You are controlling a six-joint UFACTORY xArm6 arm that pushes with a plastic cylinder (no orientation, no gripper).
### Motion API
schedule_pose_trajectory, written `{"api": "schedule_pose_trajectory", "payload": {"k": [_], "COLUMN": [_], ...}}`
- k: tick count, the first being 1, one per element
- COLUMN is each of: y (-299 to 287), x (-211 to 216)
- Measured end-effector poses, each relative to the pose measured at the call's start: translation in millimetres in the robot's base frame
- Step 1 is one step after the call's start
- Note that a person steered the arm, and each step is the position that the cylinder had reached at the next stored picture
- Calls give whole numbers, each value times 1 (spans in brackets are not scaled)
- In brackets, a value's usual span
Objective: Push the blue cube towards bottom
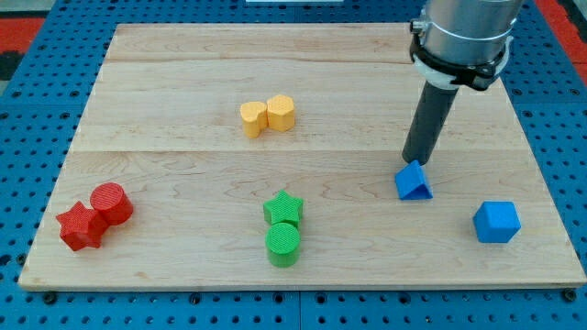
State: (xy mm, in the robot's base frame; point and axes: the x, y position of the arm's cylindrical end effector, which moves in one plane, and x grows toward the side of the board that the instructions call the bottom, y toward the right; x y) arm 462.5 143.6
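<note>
The blue cube [497, 222] sits near the view's right edge of the wooden board [183, 64], low down. A blue triangular block [414, 181] lies to its left and a little higher. My tip [415, 161] is at the end of the dark rod, right at the top edge of the blue triangular block, touching or almost touching it. The tip is up and to the left of the blue cube, well apart from it.
Two yellow blocks [267, 115] sit together at upper middle. A green star [283, 208] touches a green cylinder [283, 245] at lower middle. A red star [81, 226] and a red cylinder [111, 203] sit at lower left. Blue pegboard surrounds the board.
</note>
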Motion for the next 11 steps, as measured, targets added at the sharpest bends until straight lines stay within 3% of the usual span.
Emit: {"api": "schedule_pose_trajectory", "payload": {"k": [2,4,6,7,8,9,10,11], "y": [28,76,77,72,53,-11,-18,-14], "x": [9,52,76,51,-4,-22,12,18]}}
